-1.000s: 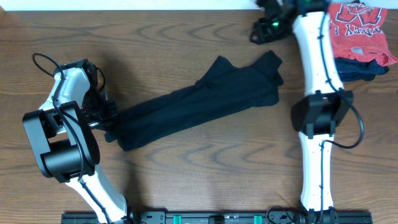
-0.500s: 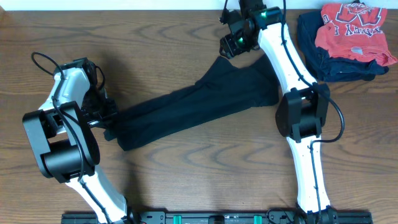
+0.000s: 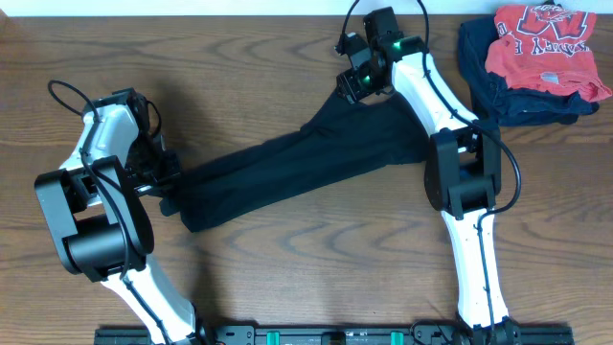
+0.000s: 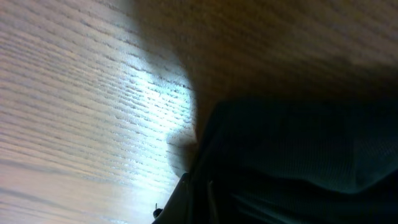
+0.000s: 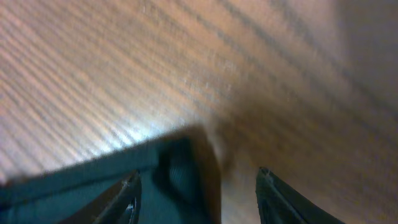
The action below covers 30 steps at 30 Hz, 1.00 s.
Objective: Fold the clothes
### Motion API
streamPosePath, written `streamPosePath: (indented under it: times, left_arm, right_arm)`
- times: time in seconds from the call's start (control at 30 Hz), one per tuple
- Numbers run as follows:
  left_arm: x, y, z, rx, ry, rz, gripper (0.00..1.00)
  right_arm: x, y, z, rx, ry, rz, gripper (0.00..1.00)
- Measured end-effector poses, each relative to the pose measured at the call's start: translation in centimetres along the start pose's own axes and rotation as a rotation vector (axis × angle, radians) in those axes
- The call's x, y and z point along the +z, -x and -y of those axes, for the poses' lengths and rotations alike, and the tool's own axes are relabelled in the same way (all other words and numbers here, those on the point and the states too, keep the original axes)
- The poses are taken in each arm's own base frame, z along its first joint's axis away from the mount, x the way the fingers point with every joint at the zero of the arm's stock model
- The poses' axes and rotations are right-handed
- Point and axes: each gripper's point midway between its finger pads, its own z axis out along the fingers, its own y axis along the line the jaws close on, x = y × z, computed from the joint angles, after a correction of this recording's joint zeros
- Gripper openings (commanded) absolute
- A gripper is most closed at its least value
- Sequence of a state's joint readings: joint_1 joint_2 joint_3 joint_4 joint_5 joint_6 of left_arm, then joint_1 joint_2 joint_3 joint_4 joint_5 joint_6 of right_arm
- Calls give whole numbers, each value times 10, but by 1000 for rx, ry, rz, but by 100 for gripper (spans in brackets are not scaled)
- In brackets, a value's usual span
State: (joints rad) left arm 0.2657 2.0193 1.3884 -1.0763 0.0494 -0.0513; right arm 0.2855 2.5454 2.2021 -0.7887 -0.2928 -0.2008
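At the 9 o'clock side of the bench (image 3: 287, 287), my left arm (image 3: 96, 144) has its jaws clamped fully shut on the lower end of the black trousers (image 3: 306, 163). These lie flat in a long band from 8 o'clock through the centre toward 1 o'clock. There my right arm (image 3: 431, 91) has its jaws partly open and gripping nothing, the fabric's corner between the fingers (image 5: 127, 193). At 2 o'clock a red T-shirt (image 3: 546, 38) sits on a folded navy garment (image 3: 488, 77).
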Motion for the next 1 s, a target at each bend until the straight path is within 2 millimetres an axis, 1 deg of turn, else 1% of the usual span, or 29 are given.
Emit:
streamPosePath:
  times: [0.17,0.33,0.37,0.5,0.57,0.6,0.83,0.93,1.0]
  left_arm:
    - [0,1,0,0,-1,5,6]
    - [0,3,0,0,-2,12,6]
    - [0,4,1,0,-3,15,6]
    - [0,7,1,0,-4,29,6]
    - [0,8,1,0,-4,31,6]
    - [0,8,1,0,-4,31,6]
    - [0,10,1,0,-5,39,6]
    - [-1,19,3,0,-11,77,6]
    - [-2,28,4,0,-16,112,6]
  right_arm:
    - [8,2,-2,-9,20,34,51]
    - [14,-3,-11,-14,42,19,40]
    - [14,-4,-13,-16,47,16,37]
    - [15,-6,-21,-21,60,3,15]
    - [16,-7,-23,-24,63,-1,5]
    - [16,-7,-23,-25,64,-1,1]
    - [16,-3,-22,-15,62,15,1]
    - [15,-1,-22,-12,60,20,1]
    - [10,5,-22,-15,58,32,1]
